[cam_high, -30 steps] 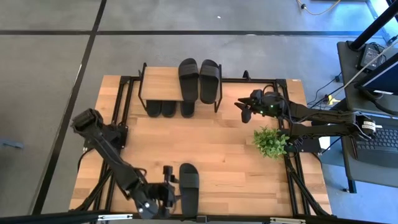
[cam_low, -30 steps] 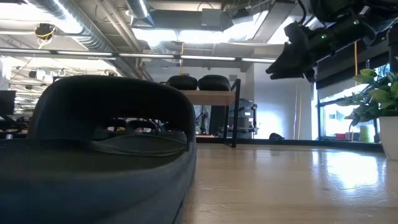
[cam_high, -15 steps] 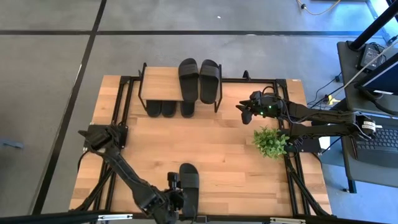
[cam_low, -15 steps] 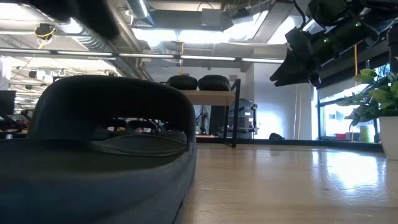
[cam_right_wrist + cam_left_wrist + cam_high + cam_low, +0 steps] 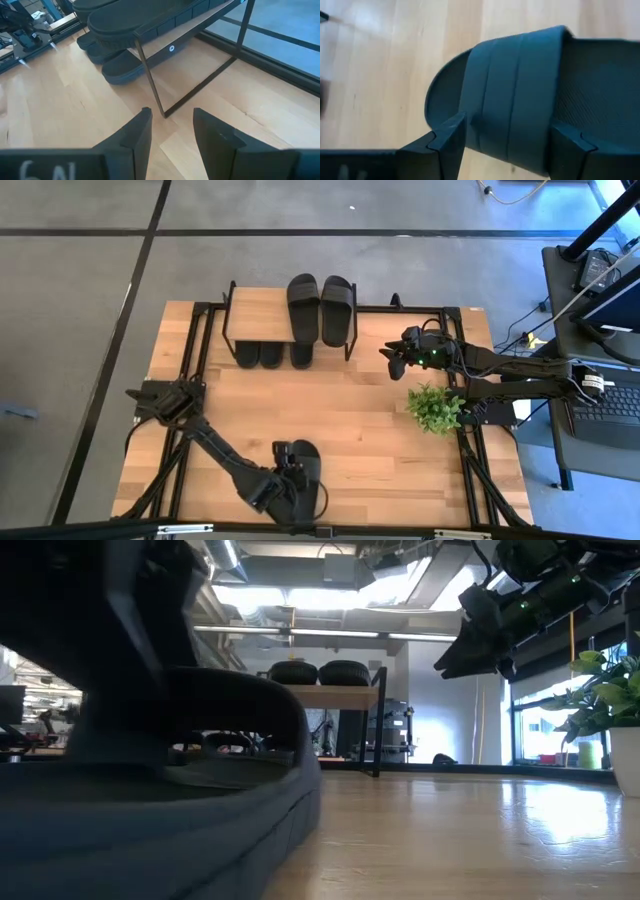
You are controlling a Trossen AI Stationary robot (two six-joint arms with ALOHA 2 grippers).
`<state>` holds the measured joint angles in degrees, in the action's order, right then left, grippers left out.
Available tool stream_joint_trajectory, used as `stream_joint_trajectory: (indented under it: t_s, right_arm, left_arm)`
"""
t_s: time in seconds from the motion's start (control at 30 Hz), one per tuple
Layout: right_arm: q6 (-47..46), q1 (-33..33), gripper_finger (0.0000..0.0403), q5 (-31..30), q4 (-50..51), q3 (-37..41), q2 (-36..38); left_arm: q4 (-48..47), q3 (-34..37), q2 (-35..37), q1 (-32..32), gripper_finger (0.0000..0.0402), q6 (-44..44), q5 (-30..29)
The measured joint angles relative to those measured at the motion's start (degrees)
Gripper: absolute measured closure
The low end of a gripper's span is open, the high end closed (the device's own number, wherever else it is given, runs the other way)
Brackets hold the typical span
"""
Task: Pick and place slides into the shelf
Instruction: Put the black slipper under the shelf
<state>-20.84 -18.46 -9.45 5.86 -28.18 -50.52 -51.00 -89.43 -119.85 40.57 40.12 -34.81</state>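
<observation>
Lone slide [image 5: 305, 473] being straddled across strap by spread left gripper [image 5: 507, 142], well in front of shelf [image 5: 262, 313]. Five slides being kept on shelf. Right gripper [image 5: 392, 360] being held parted, empty, just right of shelf.

overhead, table-level and two wrist cameras, shelf [image 5: 290, 315] shared

Matt black ribbed rubbery slide [image 5: 520, 95], pale wood-plank shelf top [image 5: 258, 310], thin black metal legs [image 5: 150, 82]
</observation>
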Motion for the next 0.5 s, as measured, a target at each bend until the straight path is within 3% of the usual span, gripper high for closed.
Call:
stream_joint_trajectory:
  t_s: [0.5]
  right_arm:
    - [0.2,0.0,0.0257,0.0,0.0,0.0,0.0]
  left_arm:
    - [1.0,0.0,0.0,-2.0,0.0185,0.1,2.1]
